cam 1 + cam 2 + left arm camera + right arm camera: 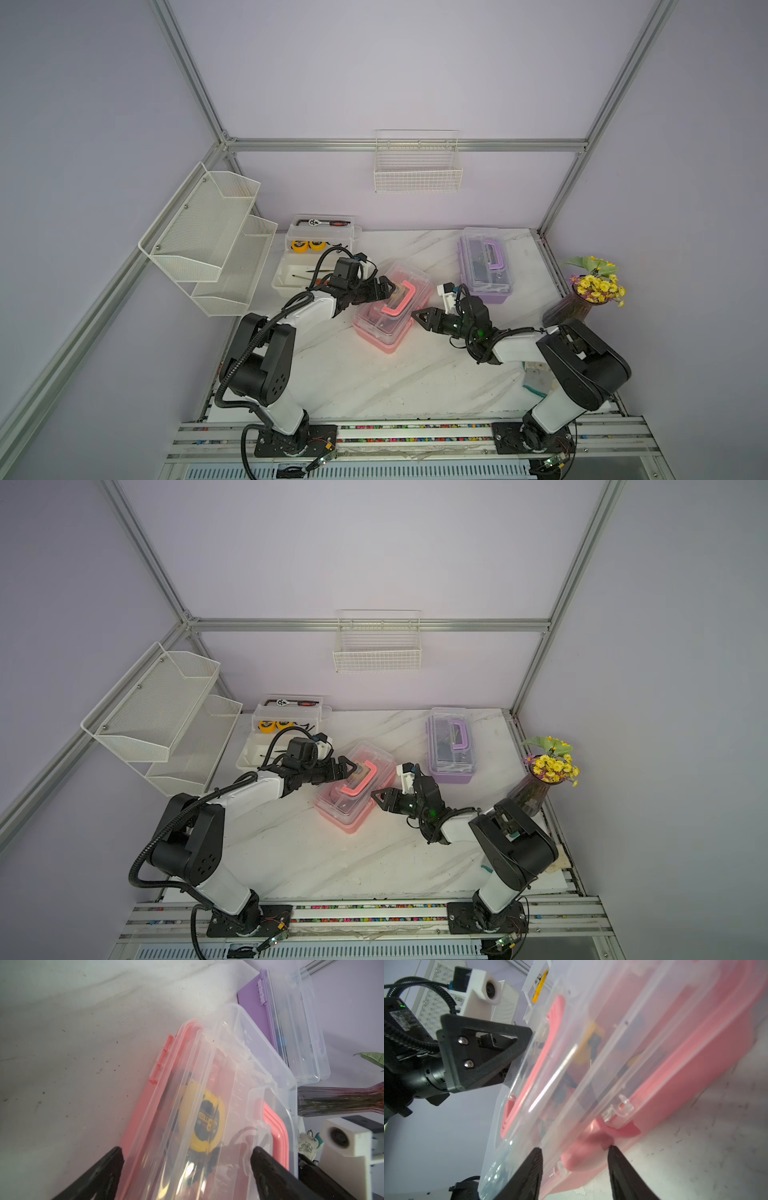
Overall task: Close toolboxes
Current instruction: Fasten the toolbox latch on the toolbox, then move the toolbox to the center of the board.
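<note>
A: L gripper (388, 287), what state?
B: Released. Jaws are spread wide and the fingers (108, 1169) straddle the clear lid of the pink toolbox (390, 322), coming in from the L arm's side, tips just beside the pink handle (400, 296). Can't tell if the pads touch the lid.

A: And the R gripper (417, 316)?
B: Part-spread, grasping nothing. It's at the opposite long side of the same box. In the R wrist view one fingertip (612, 1151) touches the pink latch (627, 1129), which sticks out from the side wall.

A: Where does the box lie?
B: Mid-table, set diagonally btwn both grippers, lid down, well in from every edge of the table (374, 386).

A: Room around it?
B: The front half is bare marble btwn the arm bases. At the back R the purple toolbox (484, 266) has its lid down, and the R wrist fills the gap. The white toolbox (291, 276) is at the back L, just behind the L wrist, lid up. Wire shelves (208, 232) hang off the L wall near the L elbow. A flower vase (598, 286) sits at the R edge.
</note>
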Robot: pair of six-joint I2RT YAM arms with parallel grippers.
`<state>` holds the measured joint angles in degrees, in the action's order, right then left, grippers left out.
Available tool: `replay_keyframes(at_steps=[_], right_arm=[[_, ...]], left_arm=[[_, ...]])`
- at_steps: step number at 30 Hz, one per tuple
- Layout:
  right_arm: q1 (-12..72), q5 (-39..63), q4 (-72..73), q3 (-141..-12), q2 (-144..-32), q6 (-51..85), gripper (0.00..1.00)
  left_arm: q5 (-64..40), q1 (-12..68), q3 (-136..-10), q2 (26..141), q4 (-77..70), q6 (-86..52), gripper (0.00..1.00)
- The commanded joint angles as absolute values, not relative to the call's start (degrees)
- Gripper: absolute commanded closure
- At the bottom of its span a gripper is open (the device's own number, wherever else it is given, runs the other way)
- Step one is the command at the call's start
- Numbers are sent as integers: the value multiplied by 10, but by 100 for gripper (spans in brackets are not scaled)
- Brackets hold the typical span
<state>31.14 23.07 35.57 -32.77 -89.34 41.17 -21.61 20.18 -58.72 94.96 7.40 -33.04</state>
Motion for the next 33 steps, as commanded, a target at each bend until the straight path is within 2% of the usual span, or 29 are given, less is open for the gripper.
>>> replay_keyframes(at_steps=[1, 5, 11, 14, 15, 18, 24, 27, 33], right_arm=[[311, 145, 178, -386, -836, 281, 45], [316, 102, 72, -432, -803, 192, 42], [407, 40, -54, -552, -841, 67, 38], [451, 24, -79, -599, -865, 28, 33], [469, 17, -88, -614, -875, 14, 27], [518, -28, -109, -650, -907, -25, 25], [574, -115, -112, -676, -971, -73, 24], [596, -156, -95, -676, -992, -96, 23], [607, -272, -122, -704, -1054, -107, 24]], left_arm=[[-203, 212, -620, 942, 139, -335, 2], [-179, 187, -653, 921, 137, -333, 0], [-142, 158, -662, 872, 139, -298, 0], [-134, 134, -659, 845, 157, -295, 0], [-131, 126, -660, 836, 167, -293, 0], [-122, 113, -664, 819, 203, -267, 0], [-113, 78, -654, 818, 249, -247, 0], [-167, 60, -650, 821, 237, -255, 0], [-197, 41, -642, 822, 222, -262, 0]])
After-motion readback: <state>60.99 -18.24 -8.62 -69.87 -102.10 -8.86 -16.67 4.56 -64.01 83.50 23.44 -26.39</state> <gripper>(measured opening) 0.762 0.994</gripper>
